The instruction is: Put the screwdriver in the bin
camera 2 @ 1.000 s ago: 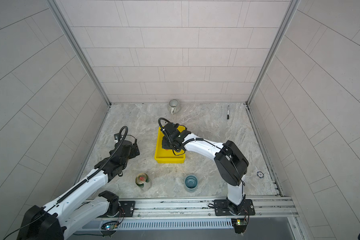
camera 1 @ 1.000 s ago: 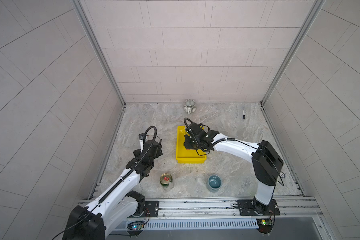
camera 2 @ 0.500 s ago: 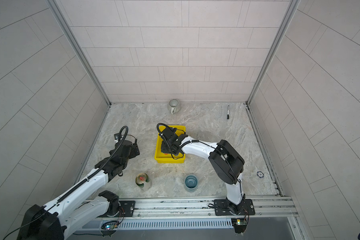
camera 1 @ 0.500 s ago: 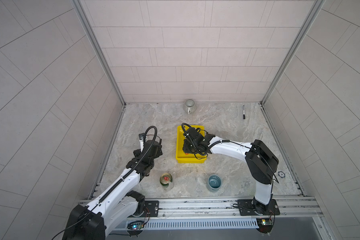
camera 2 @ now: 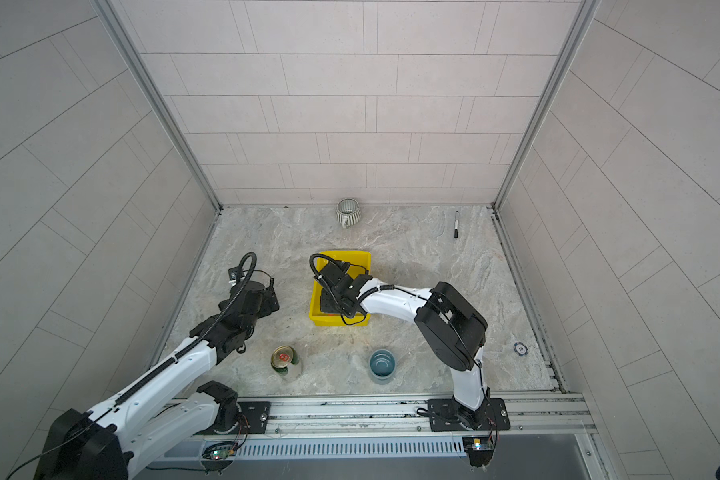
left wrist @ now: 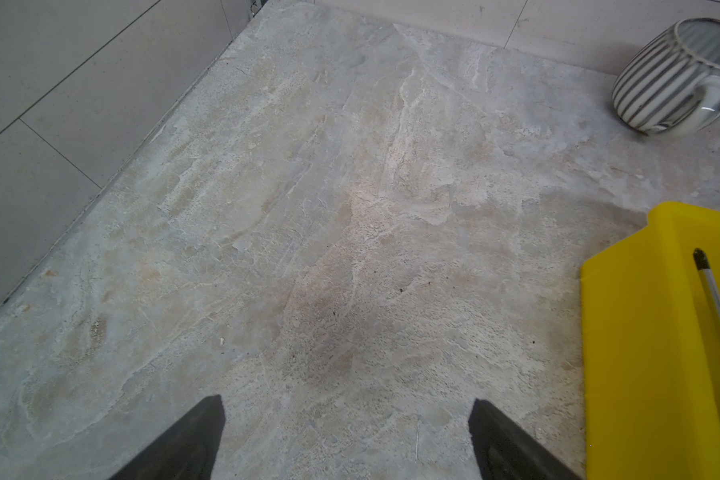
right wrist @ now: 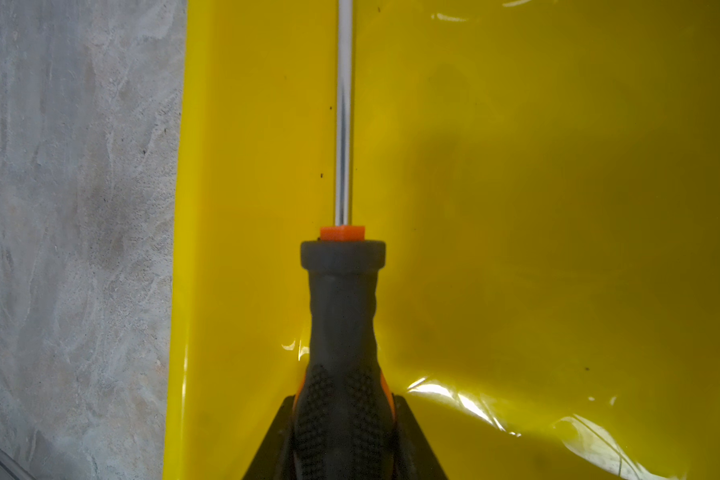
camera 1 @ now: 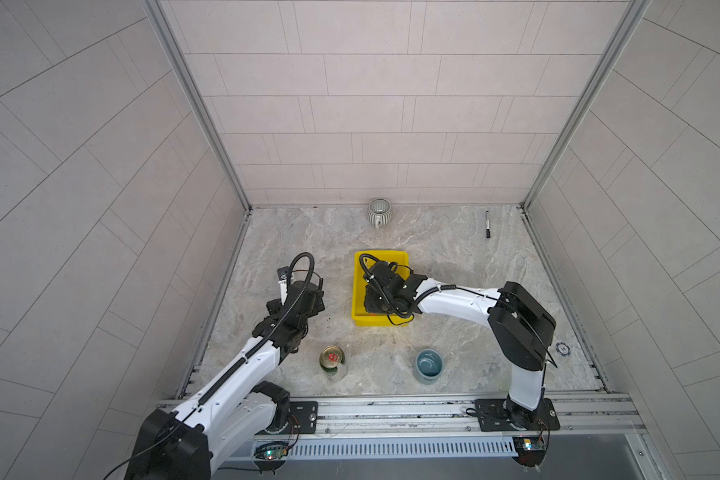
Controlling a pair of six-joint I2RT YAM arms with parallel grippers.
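Note:
The yellow bin [camera 1: 393, 255] [camera 2: 356, 258] stands mid-table. My right gripper [right wrist: 344, 401] reaches down inside it, shut on the black, orange-striped handle of the screwdriver [right wrist: 341, 311]. The bright shaft runs along the bin floor [right wrist: 558, 208], close to one side wall. In both top views the right gripper [camera 1: 377, 301] [camera 2: 331, 299] covers most of the tool. The left wrist view shows the shaft tip over the bin's rim [left wrist: 649, 332]. My left gripper [left wrist: 346, 405] [camera 1: 306, 295] hangs open over bare table to the left of the bin, holding nothing.
A striped mug [camera 1: 379, 212] stands by the back wall and a black marker pen [camera 1: 487, 224] lies at the back right. A can [camera 1: 332, 359] and a blue-grey cup [camera 1: 429, 363] stand near the front. A small round disc [camera 1: 562, 348] lies at the right. Walls enclose three sides.
My right gripper has sunk lower into the bin and shifted slightly left and nearer, still holding the screwdriver. The left arm has not moved.

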